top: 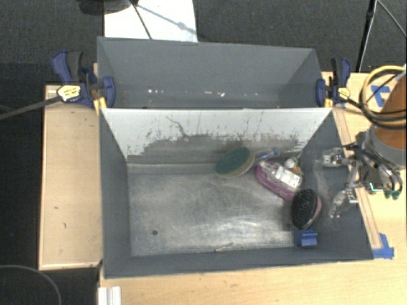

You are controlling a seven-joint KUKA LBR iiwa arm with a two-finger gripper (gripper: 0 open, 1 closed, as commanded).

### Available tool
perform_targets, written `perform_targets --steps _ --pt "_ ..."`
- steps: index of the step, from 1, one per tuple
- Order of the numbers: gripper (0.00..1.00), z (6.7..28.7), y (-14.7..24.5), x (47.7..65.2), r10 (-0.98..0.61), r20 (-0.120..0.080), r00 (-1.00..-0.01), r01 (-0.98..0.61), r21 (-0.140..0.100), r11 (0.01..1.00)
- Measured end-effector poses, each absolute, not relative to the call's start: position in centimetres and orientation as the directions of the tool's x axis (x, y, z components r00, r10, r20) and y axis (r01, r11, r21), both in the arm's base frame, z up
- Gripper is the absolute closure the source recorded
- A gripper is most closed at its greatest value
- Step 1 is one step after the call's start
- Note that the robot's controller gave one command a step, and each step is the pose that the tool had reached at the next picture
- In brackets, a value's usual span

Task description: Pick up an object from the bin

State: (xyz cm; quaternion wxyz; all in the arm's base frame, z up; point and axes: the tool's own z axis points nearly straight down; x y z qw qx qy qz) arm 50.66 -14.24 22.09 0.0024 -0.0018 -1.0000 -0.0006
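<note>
The claw (335, 182) is hanging at the right side of the grey metal bin (159, 221), above the bin's sloping right wall. Its two metal fingers (329, 159) are standing spread wide, one toward the far side and one toward the near side. Nothing is sitting between them, so the claw is gripping nothing. The arm (383, 146) is reaching in behind it from the right, outside the bin's rim.

Nearest to the claw, just to its left, a black oval brush (304, 208) is lying on the bin floor at the foot of the right wall. It is not touching the fingers. A small blue piece (308, 238) is lying just on the near side of the brush, in the near right corner of the floor. I cannot tell whether the two are joined.

Just to the far left of the brush, a purple and clear bottle (278, 177) is lying on its side, slanting from far left to near right. Its near end is coming close to the brush. Whether they are touching is not clear.

Farther left, a round dark green pad (232, 162) is resting where the floor is meeting the far wall, beside the bottle's far end. The left half of the floor is showing only scuffed grey metal.
</note>
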Motion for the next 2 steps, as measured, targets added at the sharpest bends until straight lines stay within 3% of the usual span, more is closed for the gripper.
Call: perform_targets --steps 1,2 --pt "0.00 7.5 -14.5 49.2 -0.564 -0.015 -0.826 -0.564 0.002 0.826" --pt "0.00 10.1 -13.7 49.6 -0.743 -0.005 -0.670 -0.743 -0.003 0.670"
